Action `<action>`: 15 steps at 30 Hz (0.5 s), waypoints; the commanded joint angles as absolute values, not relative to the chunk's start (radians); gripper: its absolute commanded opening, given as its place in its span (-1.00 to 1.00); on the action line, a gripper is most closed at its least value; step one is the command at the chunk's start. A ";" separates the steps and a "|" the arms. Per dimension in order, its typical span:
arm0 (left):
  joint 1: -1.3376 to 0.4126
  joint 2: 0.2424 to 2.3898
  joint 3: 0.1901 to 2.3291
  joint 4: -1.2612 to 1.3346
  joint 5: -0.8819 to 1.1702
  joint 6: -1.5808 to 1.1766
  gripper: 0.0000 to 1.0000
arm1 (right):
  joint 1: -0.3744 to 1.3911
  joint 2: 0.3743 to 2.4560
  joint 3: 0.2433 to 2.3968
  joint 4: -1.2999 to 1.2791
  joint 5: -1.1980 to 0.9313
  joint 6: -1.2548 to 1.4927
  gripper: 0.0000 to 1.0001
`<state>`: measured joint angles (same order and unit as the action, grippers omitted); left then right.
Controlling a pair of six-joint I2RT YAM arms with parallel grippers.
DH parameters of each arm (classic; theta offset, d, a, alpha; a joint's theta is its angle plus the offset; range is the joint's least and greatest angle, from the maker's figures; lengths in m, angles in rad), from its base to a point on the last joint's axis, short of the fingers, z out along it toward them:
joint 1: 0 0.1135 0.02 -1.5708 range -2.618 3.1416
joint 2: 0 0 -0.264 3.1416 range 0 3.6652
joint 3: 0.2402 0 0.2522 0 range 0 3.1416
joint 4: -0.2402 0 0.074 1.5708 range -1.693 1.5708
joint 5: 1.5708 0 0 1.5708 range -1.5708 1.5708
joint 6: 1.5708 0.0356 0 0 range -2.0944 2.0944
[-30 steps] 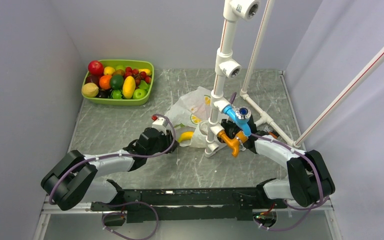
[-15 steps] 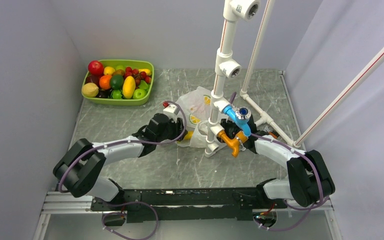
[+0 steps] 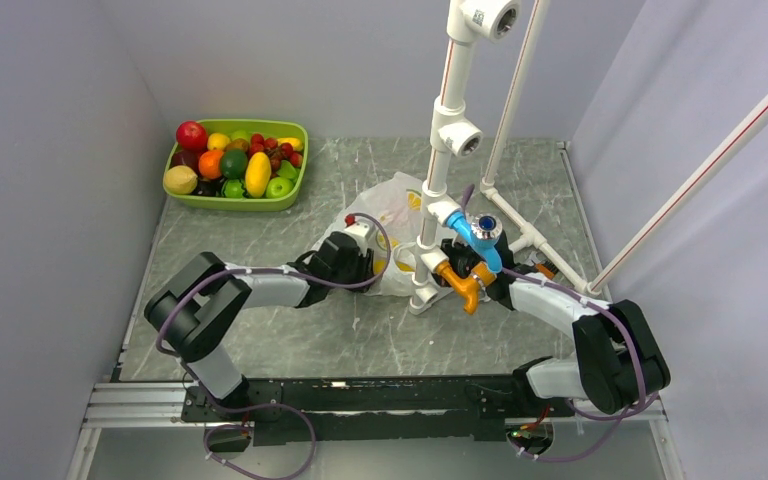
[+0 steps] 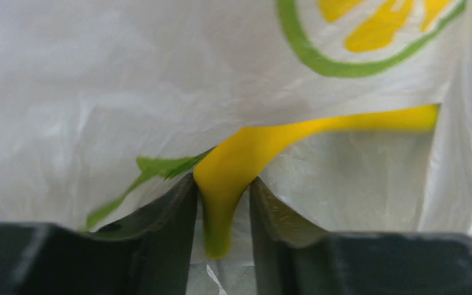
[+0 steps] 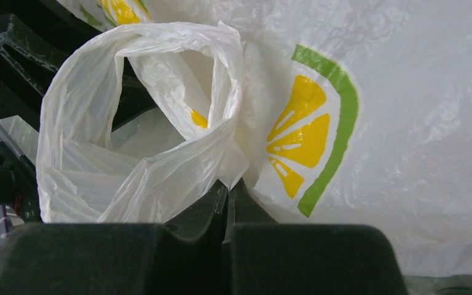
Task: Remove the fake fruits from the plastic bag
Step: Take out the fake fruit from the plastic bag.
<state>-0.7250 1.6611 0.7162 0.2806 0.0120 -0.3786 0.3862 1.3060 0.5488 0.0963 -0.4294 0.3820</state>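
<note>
The plastic bag (image 5: 399,74) is showing as thin, crinkled, translucent film, faintly glossy. The banana (image 4: 246,160) is reading as smooth plastic with a soft sheen. The left claw (image 4: 223,203) is looking matt black; the surface (image 3: 360,335) is gleaming like grey marbled stone.

The banana (image 4: 270,138) tip fills the gap in my left pincer (image 4: 223,181), so there is no slack there. The plastic bag (image 4: 98,92) drapes over the fruit from above and hangs close on both sides (the one open pocket shows to the right, under the banana). My right pincer (image 5: 227,190) is pinched on a bag fold, hemmed in by the white pipe stand (image 3: 438,170) just beside it. The worktop (image 3: 220,240) between the bag and the green tray (image 3: 235,205) lies open for passing.
</note>
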 commanded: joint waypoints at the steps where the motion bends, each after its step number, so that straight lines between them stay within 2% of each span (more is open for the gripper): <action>1: -0.750 1.631 0.723 0.275 -0.036 -0.392 -0.36 | 0.389 1.293 0.524 0.184 -0.444 0.377 -1.00; 6: -0.749 1.511 0.721 0.182 -0.010 -0.420 -0.65 | 0.389 1.305 0.473 0.271 -0.443 0.400 -1.00; 15: -0.749 1.206 0.611 0.041 0.050 -0.503 -0.91 | 0.389 1.262 0.442 0.305 -0.424 0.411 -1.00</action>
